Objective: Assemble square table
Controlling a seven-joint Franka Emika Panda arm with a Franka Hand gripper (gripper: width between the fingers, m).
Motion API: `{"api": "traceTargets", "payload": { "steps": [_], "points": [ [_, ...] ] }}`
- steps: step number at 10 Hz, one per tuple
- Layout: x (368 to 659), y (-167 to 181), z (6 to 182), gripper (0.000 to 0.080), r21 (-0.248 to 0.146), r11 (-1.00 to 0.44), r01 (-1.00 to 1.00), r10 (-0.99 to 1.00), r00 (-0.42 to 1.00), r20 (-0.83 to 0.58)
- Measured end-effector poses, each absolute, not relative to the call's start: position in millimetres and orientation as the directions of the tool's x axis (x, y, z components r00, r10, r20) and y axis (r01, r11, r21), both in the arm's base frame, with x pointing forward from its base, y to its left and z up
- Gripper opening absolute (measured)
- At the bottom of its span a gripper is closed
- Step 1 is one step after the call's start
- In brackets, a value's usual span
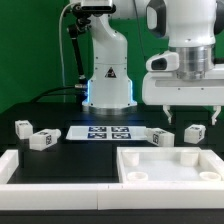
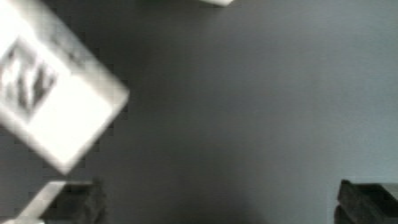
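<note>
The square tabletop (image 1: 150,156) lies at the front on the exterior view's right, rimmed face up. Two white legs (image 1: 22,127) (image 1: 40,140) lie on the black table at the left. Two more legs (image 1: 163,137) (image 1: 195,132) lie behind the tabletop on the right. My gripper (image 1: 192,118) hangs open and empty above those right legs, clear of them. In the blurred wrist view the gripper (image 2: 217,205) shows only dark fingertips (image 2: 63,200) far apart, with bare table between them.
The marker board (image 1: 108,132) lies flat in the middle of the table. A long low white rail (image 1: 40,165) runs along the front. The robot base (image 1: 108,80) stands at the back.
</note>
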State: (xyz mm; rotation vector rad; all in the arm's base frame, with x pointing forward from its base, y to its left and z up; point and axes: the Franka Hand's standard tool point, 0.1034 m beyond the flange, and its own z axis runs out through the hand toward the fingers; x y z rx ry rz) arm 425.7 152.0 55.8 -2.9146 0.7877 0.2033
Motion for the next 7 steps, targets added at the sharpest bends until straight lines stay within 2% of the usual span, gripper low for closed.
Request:
{"api": "traceTargets", "payload": {
  "steps": [1,5,6,7],
  "points": [
    [421.5,154.6,54.3,0.0649,-0.082,-0.805,-0.587,-0.566,0.802,-0.191],
    [417.3,152.0,51.9,0.0649,-0.08,-0.831,-0.551,-0.524,0.822,-0.222],
    [401.9,150.9,48.0,0.0649,-0.072,-0.814,-0.577,-0.524,0.782,-0.339],
    [400.1,151.7,47.9,0.0649,-0.077,-0.804,-0.59,-0.509,0.748,-0.425]
  ]
}}
